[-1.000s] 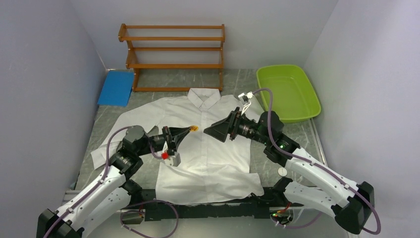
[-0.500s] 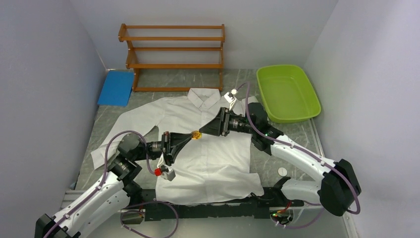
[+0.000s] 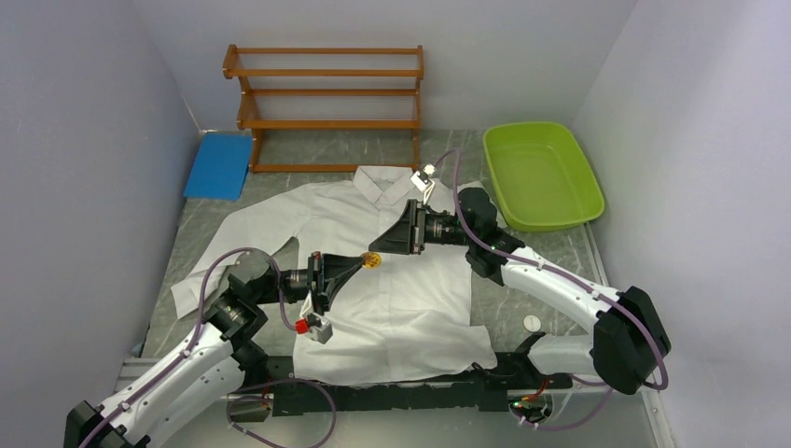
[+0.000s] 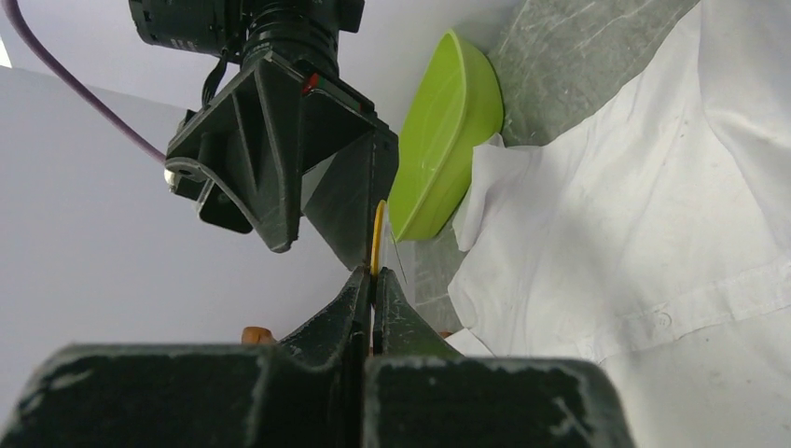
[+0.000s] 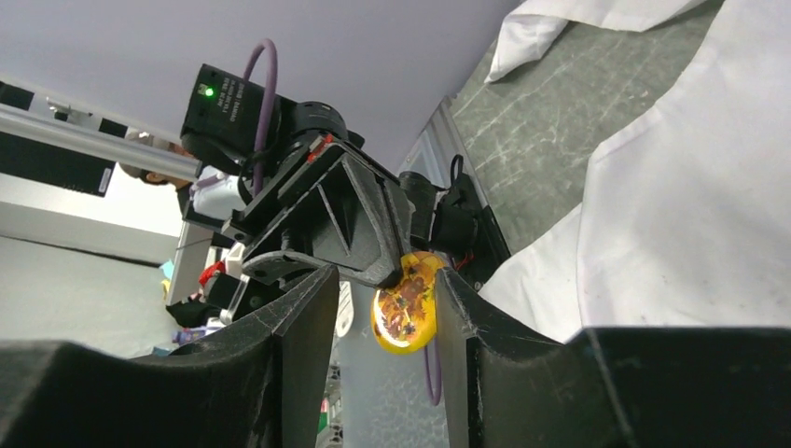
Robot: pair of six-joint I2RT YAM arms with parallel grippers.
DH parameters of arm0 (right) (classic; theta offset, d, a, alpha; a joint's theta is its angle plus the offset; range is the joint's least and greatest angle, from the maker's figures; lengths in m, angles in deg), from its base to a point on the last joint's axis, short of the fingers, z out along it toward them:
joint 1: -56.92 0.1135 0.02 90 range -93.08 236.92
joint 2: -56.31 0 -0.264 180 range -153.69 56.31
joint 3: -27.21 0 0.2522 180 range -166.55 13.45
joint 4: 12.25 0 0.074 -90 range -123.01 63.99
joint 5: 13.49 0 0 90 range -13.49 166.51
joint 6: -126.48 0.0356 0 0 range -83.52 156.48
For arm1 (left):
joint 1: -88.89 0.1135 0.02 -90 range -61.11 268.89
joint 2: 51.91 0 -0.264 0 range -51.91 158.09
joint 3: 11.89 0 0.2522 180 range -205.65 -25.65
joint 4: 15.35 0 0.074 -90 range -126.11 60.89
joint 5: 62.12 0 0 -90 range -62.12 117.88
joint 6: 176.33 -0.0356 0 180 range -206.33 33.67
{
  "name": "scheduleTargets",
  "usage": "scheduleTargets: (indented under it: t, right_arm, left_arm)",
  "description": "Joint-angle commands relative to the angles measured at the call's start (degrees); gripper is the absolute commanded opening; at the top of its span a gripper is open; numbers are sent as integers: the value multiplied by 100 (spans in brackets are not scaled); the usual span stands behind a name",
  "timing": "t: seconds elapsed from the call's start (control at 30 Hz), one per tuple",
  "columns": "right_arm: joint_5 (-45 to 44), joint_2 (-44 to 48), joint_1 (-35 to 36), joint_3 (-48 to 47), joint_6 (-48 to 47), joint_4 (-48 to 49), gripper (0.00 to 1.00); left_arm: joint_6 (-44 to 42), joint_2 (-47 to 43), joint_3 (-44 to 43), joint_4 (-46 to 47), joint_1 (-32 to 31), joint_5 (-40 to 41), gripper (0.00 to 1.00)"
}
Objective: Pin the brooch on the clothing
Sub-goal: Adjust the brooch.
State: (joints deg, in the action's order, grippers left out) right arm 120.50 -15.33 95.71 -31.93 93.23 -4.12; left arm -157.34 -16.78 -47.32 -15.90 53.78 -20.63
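The clothing, a white collared shirt [image 3: 392, 308], lies flat on the table. Above its chest my left gripper [image 3: 366, 262] is shut on the brooch [image 3: 372, 260], a small yellow oval with a dark orange pattern. In the left wrist view the brooch [image 4: 377, 238] stands edge-on, pinched between the fingertips of the left gripper [image 4: 371, 276]. My right gripper [image 3: 381, 248] faces it from the right. In the right wrist view the brooch [image 5: 407, 313] sits between the parted jaws of the right gripper [image 5: 387, 273], against the right-hand finger [image 5: 459, 313] and with a gap to the other finger.
A green plastic tub [image 3: 541, 173] stands at the back right, beside the shirt's sleeve. A wooden rack [image 3: 325, 93] stands against the back wall, with a blue pad [image 3: 219, 166] to its left. Grey walls close both sides.
My right gripper has swung left to the brooch and its jaws have narrowed around it. The left gripper has kept its hold and shifted the brooch slightly toward the front.
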Motion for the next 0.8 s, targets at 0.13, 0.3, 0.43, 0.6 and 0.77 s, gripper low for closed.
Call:
scheduleTargets:
  t: [0.13, 0.3, 0.43, 0.6, 0.77]
  right_arm:
    - [22, -134, -11, -419, -327, -651, 60]
    - [271, -284, -9, -283, 52, -60, 58]
    - [487, -405, -7, -156, 482, 578, 44]
    - [584, -414, -10, -263, 446, 499, 36]
    - [795, -459, -11, -407, 475, 402, 33]
  left_arm:
    - [-120, -145, -215, 1, -34, 126, 3]
    - [-118, -131, -235, -25, -39, 120, 3]
    - [-133, -150, -243, -99, -35, 163, 3]
    - [-140, -130, -232, -112, -48, 324, 3]
    - [-177, -112, -242, -119, -65, 422, 3]
